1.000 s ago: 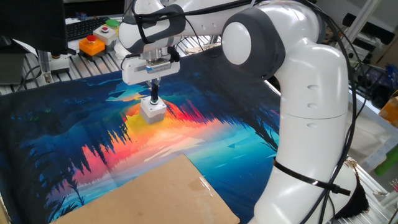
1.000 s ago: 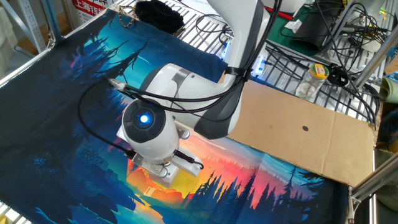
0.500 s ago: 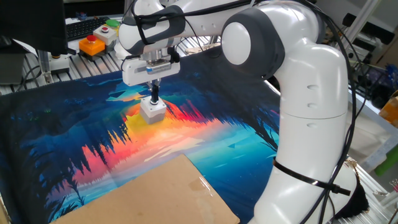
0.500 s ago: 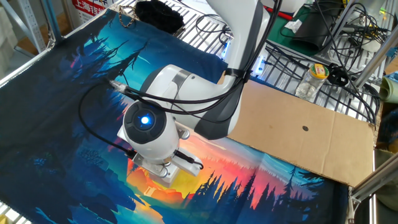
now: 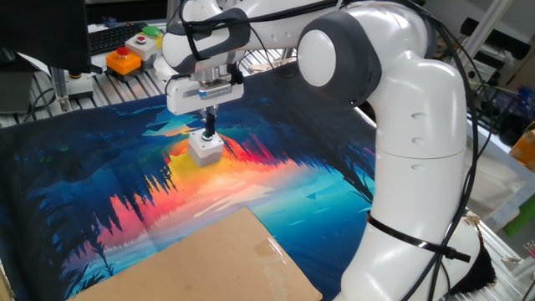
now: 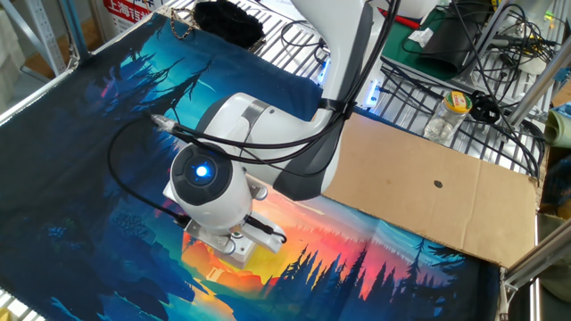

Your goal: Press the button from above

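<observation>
Gripper (image 5: pixel 208 130) directly over small white-grey square box (image 5: pixel 206 148), green button hidden beneath fingertips. Finger gap: none, fully shut. Risk: off-centre push skids unfixed box across worktop (image 5: pixel 334 192).

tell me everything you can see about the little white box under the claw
The box is small, squarish and white-grey, plastic by the look, sitting upright on the orange patch of the printed cloth. The claw slants down at its top, its dark tips meeting the box there and hiding the button. In the other fixed view the arm hides the box.
</observation>
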Controlling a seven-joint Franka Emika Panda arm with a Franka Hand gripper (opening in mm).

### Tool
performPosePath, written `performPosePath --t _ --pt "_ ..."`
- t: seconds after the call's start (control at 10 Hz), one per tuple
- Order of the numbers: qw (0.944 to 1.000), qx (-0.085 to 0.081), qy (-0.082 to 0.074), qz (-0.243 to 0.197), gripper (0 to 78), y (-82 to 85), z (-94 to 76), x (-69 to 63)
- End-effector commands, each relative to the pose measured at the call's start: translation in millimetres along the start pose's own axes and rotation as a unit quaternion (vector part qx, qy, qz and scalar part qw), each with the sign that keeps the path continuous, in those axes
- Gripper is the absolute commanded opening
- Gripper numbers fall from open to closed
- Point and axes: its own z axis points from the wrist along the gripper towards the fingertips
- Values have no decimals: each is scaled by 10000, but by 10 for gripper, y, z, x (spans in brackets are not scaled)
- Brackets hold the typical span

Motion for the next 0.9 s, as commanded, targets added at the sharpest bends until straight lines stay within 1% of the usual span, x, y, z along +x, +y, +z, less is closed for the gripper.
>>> performPosePath --t 0.1,0.4,0.5,0.9 --pt "10000 8 23 32 0 -3 63 39" --pt "10000 -4 9 74 0 27 144 134" --pt "10000 -20 7 88 0 32 150 127" --pt "9999 29 -43 130 0 85 218 49"
